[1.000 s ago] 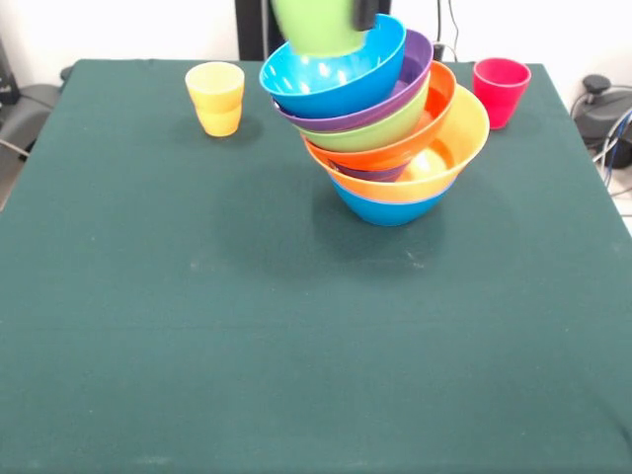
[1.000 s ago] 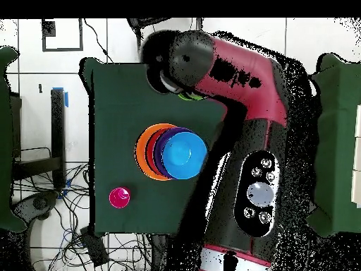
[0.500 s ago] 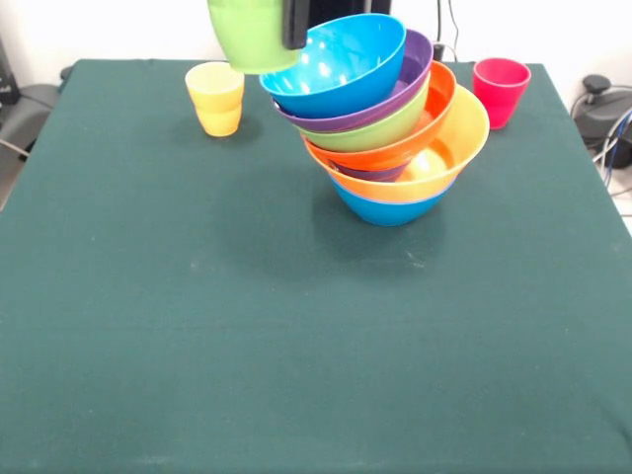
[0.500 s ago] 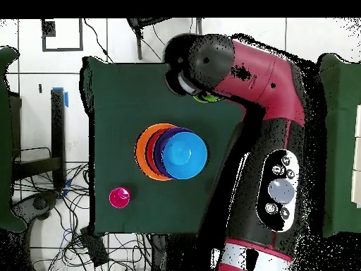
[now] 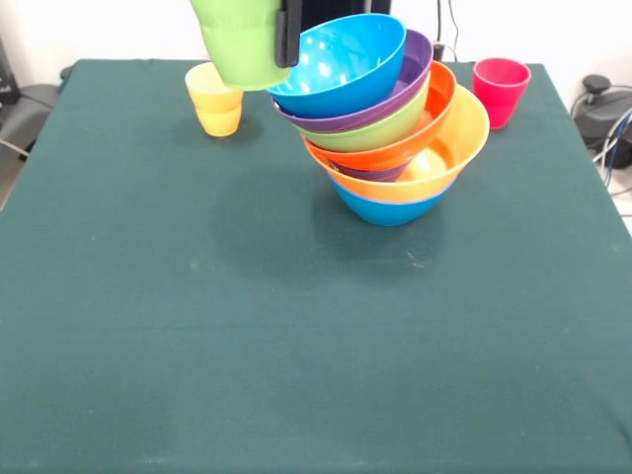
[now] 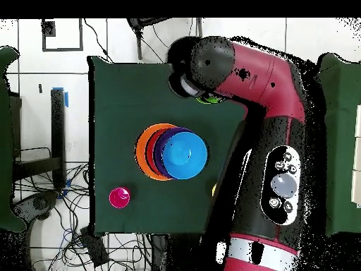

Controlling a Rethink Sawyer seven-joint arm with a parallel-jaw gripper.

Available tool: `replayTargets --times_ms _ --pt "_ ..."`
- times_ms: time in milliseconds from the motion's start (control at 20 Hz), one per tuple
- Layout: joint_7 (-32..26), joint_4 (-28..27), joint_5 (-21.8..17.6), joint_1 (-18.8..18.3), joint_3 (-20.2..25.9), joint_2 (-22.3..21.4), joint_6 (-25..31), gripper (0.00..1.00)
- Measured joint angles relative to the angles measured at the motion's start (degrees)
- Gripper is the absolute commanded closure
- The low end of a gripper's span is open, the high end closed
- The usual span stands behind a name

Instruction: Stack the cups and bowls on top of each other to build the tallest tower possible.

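Fingers (image 5: 287, 35), mostly cut off above, grip the green cup (image 5: 241, 44), itself cropped, beside the tower (image 5: 380, 118).

Front high across table; overhead straight down.

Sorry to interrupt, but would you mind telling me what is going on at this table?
The robot's gripper holds the light green cup in the air beside the top of the tower, a leaning pile of nested bowls with a blue bowl uppermost. The yellow cup and the red-pink cup stand apart on the green table, not yet stacked.
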Motion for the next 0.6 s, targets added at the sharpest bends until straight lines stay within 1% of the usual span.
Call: replayTargets --times_ms 600 --pt "0.0 1.1 -0.5 -1.4 2.2 -0.5 0.0 1.0"
